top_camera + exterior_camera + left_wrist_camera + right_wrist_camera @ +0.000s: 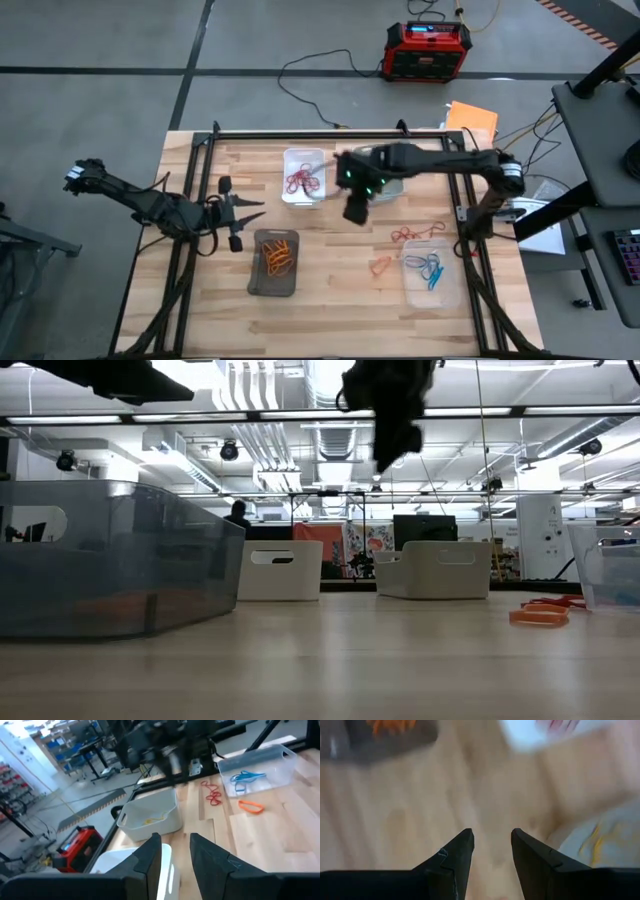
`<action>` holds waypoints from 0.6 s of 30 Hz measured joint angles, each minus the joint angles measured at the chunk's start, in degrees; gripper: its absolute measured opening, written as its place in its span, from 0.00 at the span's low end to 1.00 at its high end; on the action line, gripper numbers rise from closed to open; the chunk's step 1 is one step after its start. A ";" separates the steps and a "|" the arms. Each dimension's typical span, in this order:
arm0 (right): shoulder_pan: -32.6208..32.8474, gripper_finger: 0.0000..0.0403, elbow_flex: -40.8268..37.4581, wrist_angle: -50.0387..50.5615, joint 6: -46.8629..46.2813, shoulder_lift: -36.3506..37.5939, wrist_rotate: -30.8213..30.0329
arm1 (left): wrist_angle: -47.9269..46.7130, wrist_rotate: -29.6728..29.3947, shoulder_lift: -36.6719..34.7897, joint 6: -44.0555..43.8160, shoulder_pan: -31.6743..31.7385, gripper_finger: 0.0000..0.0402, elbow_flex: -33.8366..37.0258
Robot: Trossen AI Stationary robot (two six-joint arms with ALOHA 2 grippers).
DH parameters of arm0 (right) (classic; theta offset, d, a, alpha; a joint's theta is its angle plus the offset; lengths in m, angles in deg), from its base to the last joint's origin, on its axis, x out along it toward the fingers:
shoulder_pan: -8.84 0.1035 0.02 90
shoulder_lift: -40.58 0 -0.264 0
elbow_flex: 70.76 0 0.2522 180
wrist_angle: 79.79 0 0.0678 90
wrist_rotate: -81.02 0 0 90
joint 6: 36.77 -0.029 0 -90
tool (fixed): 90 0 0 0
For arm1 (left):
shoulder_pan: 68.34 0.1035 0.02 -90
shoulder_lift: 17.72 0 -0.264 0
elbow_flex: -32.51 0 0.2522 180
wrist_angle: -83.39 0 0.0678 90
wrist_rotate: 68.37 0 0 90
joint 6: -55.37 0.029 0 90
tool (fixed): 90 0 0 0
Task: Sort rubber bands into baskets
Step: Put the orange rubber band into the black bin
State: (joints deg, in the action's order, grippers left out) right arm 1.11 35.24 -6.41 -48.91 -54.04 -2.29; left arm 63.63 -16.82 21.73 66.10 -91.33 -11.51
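Four baskets stand on the wooden table: a white one (303, 175) with red rubber bands, a light grey one (150, 815) with a yellowish band, a dark smoky one (275, 262) with orange bands, and a clear one (432, 270) with blue bands. Loose red bands (415, 233) lie on the wood beyond the clear basket, and an orange band (381, 265) left of it. My right gripper (355, 210) (492, 835) hangs open and empty above bare wood between the white and grey baskets. My left gripper (248, 210) (175, 840) is mostly shut and empty, left of the white basket, pointing toward the table's right.
A red-black box (428, 50) and black cables lie on the floor beyond the far edge. A black frame rail (330, 133) runs along the table's far edge. Bare wood lies at the table's middle (340, 290) and near side.
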 joint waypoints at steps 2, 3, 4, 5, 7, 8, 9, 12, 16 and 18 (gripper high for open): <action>3.08 0.32 -0.08 4.30 -2.58 0.84 -0.01 | -0.07 0.02 -0.05 1.52 0.00 0.22 -0.02; 4.67 0.32 -0.15 5.93 -3.26 1.02 -0.04 | -0.07 0.02 -0.04 2.17 0.00 0.22 -0.12; 6.31 0.32 -0.30 7.30 -3.23 1.09 -0.20 | -0.08 0.02 -0.03 3.04 0.00 0.22 -0.19; 8.00 0.32 -0.43 8.64 -2.89 1.08 -0.46 | -0.06 0.05 -0.03 3.86 0.00 0.22 -0.27; 11.27 0.32 -0.64 10.18 -2.28 0.77 -2.07 | -0.10 0.53 -0.01 5.17 0.00 0.22 -0.38; 12.78 0.32 -0.79 10.40 -2.27 0.64 -3.08 | -0.22 1.21 -0.01 5.56 0.00 0.22 -0.39; 14.21 0.32 -1.00 10.40 -2.28 0.34 -4.03 | -0.24 2.11 -0.03 5.87 0.00 0.22 -0.39; 17.81 0.32 -1.79 10.42 -2.27 -0.65 -6.35 | -1.05 4.40 -0.12 6.51 0.00 0.22 -0.43; 21.23 0.31 -3.84 9.96 -3.64 -1.55 -8.33 | -1.55 4.87 -0.21 6.93 0.00 0.22 -0.43; 22.26 0.30 -5.37 9.76 -4.92 -1.87 -9.24 | -1.70 4.89 -0.41 7.81 0.00 0.22 -0.43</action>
State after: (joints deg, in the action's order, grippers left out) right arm 23.37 29.87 3.35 -53.82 -55.92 -11.53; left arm 61.93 -11.93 21.32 73.90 -91.32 -11.95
